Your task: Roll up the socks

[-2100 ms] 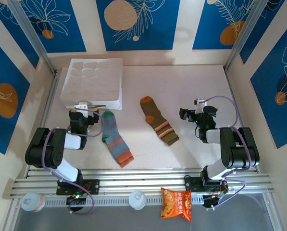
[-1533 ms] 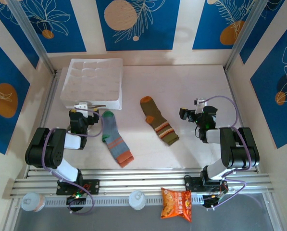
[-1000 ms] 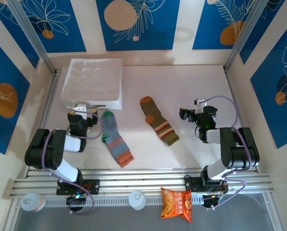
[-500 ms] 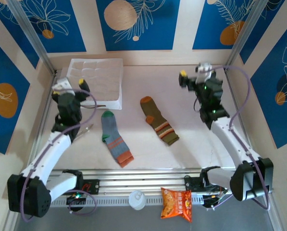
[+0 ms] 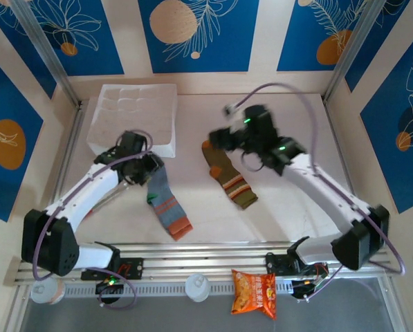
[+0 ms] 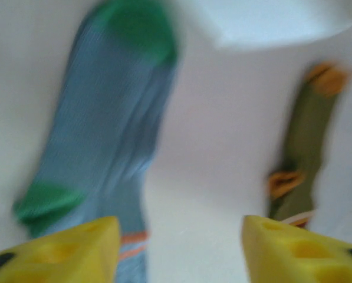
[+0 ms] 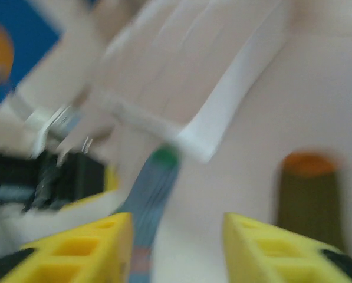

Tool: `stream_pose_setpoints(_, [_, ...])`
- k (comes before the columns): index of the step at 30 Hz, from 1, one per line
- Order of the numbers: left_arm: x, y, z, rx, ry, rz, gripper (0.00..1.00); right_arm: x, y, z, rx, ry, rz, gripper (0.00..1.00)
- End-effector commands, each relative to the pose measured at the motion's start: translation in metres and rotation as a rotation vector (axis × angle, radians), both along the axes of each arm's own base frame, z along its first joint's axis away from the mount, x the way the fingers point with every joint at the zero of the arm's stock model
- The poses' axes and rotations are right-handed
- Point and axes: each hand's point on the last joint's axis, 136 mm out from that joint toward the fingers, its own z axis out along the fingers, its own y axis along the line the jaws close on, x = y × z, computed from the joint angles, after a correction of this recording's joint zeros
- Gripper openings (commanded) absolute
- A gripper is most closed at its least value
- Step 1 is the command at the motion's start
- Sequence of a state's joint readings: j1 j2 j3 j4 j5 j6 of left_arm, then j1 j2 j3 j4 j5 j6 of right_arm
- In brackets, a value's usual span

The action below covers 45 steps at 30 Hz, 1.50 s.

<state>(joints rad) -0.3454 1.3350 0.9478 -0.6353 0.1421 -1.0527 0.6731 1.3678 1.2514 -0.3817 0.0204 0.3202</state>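
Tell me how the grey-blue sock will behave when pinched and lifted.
The grey-blue sock lies flat and thin on the table, so it will probably droop limply. Its fabric looks soft: likely light, not slippery. Pushed, it would probably bunch rather than slide.

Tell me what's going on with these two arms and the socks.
Two robot arms are reaching for a pair of socks to roll. The left gripper, jaws open, is over the far end of the grey-blue sock with green heel and orange stripes. The right gripper, also open, is over the orange-tipped far end of the olive-brown striped sock. Both socks lie flat and unrolled on the table, apart from each other; neither is gripped yet.
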Motion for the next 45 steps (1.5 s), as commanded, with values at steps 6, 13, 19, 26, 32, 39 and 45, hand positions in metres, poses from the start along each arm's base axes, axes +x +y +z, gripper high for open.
stream_pose_setpoints(6, [-0.011,-0.011,-0.042,-0.006,0.205,-0.083,0.27,-0.148,0.065,-0.131,-0.275,-0.051,0.697,0.32])
stream_pose_setpoints(13, [0.004,-0.001,-0.063,0.14,0.251,-0.163,0.2,-0.19,0.057,-0.166,-0.358,-0.377,1.155,0.43])
stream_pose_setpoints(19, [0.011,-0.004,-0.086,0.16,0.273,-0.219,0.14,-0.184,0.062,-0.204,-0.51,-0.439,1.245,0.42])
stream_pose_setpoints(26, [0.014,-0.021,-0.1,0.165,0.265,-0.297,0.11,-0.169,0.074,-0.227,-0.611,-0.498,1.236,0.42])
stream_pose_setpoints(32, [0.015,-0.034,-0.107,0.14,0.258,-0.337,0.09,-0.156,0.079,-0.241,-0.688,-0.546,1.199,0.47])
stream_pose_setpoints(39, [0.024,-0.06,-0.109,0.115,0.225,-0.411,0.08,-0.153,0.076,-0.228,-0.697,-0.583,1.142,0.52])
stream_pose_setpoints(45, [0.031,-0.078,-0.113,0.11,0.218,-0.452,0.07,-0.153,0.069,-0.229,-0.705,-0.587,1.124,0.53])
